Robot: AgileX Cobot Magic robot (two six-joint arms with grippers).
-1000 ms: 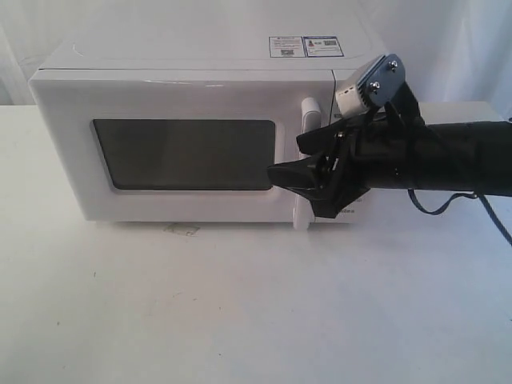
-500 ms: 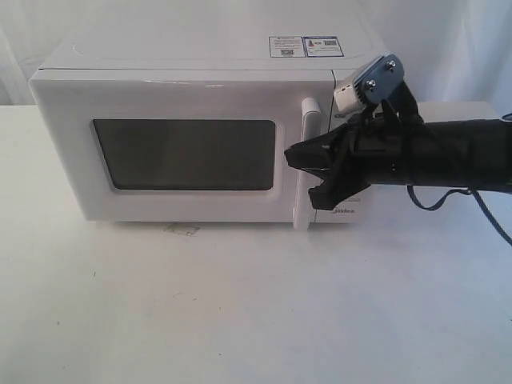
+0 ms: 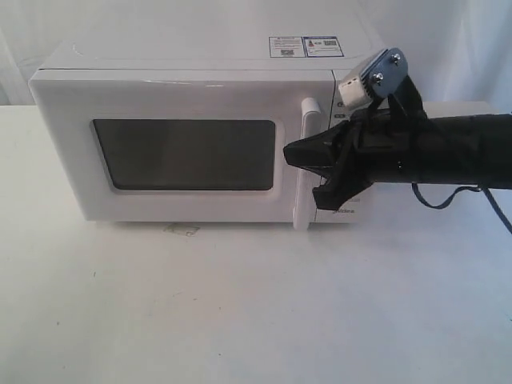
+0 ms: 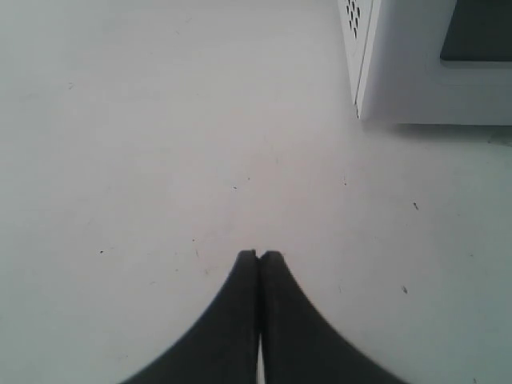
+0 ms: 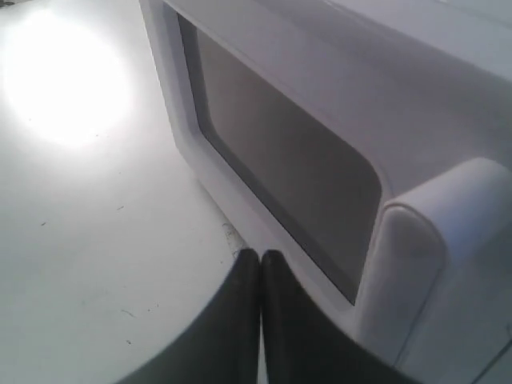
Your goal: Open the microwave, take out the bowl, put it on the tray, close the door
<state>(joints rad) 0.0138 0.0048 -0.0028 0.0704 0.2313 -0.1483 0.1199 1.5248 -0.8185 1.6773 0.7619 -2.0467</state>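
Note:
The white microwave [image 3: 192, 80] stands at the back of the table with its door [image 3: 68, 152] closed. The dark window [image 3: 184, 154] shows nothing inside, so the bowl is hidden. My right gripper [image 3: 291, 152] is shut and empty, its black tip level with the middle of the white bar handle [image 3: 308, 112], in front of it. The right wrist view shows the right gripper [image 5: 260, 254] low before the door window [image 5: 280, 160], with the handle [image 5: 416, 256] just beside the fingers. My left gripper [image 4: 259, 254] is shut and empty over bare table, well short of the microwave's corner [image 4: 368, 72].
The right arm's black sleeve [image 3: 448, 152] crosses in front of the oven's control panel and hides the knobs. Stickers [image 3: 306, 46] sit on the oven's top. White table surface [image 3: 240, 304] spreads in front of the oven. No tray is in view.
My right gripper has shut in front of the handle. The door stays closed.

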